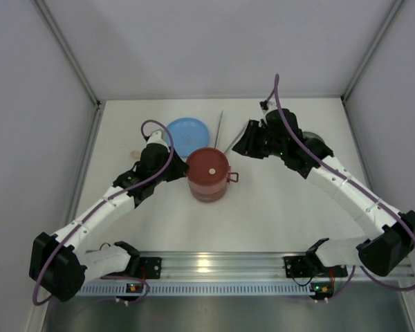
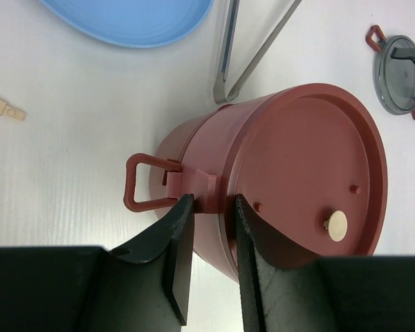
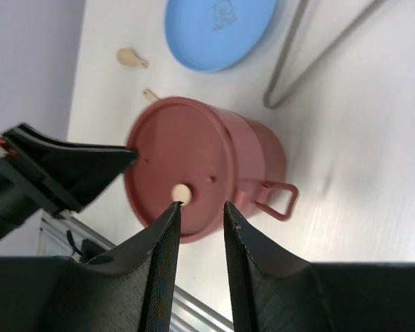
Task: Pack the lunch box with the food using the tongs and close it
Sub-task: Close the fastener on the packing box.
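A flat maroon lid, one pale round piece on it, hides the inside of the lunch box, which stands midway on the white table, left gripper clenched on its side bracket, right gripper parted and empty at 2 o'clock, tongs lying at 12, grey walls well apart.

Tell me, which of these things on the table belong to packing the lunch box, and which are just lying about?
Part of the job:
lunch box
tongs
grey lid, set off to one side
pale round piece, sitting on the box's flat top

Just lying about, as far as I can see:
blue plate
small wooden bits
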You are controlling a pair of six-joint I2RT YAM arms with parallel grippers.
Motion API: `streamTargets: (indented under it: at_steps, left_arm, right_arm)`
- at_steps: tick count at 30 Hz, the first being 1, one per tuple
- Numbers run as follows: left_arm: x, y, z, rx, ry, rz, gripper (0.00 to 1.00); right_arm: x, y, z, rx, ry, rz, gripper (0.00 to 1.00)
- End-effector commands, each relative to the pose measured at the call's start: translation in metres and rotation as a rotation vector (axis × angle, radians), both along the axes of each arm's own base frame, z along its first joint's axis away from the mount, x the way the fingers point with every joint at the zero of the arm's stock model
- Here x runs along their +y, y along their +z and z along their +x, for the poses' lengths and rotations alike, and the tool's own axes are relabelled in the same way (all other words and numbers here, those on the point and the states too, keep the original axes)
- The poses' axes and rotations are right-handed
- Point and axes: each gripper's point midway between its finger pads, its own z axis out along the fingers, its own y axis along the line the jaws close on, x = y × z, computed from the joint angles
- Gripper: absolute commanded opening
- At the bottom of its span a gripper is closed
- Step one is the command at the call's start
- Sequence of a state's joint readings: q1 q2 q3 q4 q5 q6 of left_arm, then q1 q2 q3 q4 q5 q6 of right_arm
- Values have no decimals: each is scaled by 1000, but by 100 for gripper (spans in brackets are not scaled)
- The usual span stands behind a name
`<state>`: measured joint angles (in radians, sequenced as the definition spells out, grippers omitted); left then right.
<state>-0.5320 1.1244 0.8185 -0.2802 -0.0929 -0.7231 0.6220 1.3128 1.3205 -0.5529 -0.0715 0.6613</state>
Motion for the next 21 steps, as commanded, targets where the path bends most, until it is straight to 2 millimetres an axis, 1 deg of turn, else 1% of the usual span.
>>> streamTargets:
  at_steps: [1, 2, 3, 4, 6, 10, 12, 13, 16, 19, 20, 21]
  left_arm:
    - [15, -30, -22, 136, -32, 126, 16]
    - [15, -31, -20, 138, -32, 135, 17]
    - [16, -31, -20, 147, -31, 144, 17]
    - [15, -30, -18, 149, -31, 149, 18]
    - [14, -30, -16, 154, -32, 158, 19]
    - [12, -29, -9, 169, -32, 175, 21]
    - [11, -23, -5, 158, -31, 179, 22]
    - [12, -24, -5, 168, -29, 184, 22]
    - [10, -20, -2, 164, -28, 187, 22]
    - [11, -20, -2, 168, -25, 190, 22]
    - [11, -19, -1, 166, -23, 191, 22]
    - [12, -20, -1, 169, -22, 192, 22]
  right_arm:
    - [-28, -29, 3, 10, -72, -72, 31]
    - [-35, -30, 4, 5, -85, -68, 31]
    - [-38, -44, 2, 23, -84, -80, 31]
    - [-38, -44, 5, 4, -86, -73, 31]
    - [-43, -58, 7, 20, -98, -104, 31]
    - [-40, -76, 13, 34, -90, -131, 30]
    - [-38, -82, 17, 32, -89, -134, 30]
    - [-37, -87, 18, 41, -84, -140, 29]
    - [-36, -98, 21, 58, -77, -163, 28]
    - [-35, -109, 17, 79, -76, -154, 22]
    - [-36, -118, 12, 98, -77, -153, 21]
    - [-35, -120, 12, 96, -75, -147, 19]
